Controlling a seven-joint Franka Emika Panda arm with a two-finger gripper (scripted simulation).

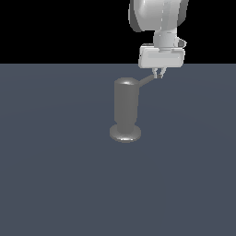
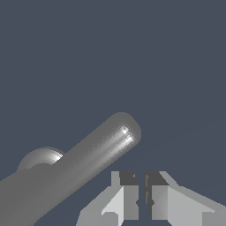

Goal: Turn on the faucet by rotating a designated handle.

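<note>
The tool [image 1: 160, 73], its fingers nearly together and gripping nothing, sits at the tip of the handle [image 1: 146, 81], seemingly beside it, though contact is hard to judge. Pushed so near the rounded end, it could slip off before the faucet [image 1: 126, 110], upright on the table [image 1: 55, 175], turns.

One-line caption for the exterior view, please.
Gripper, nearly closed, poised at the tip of the handle projecting from the upright grey faucet.
</note>
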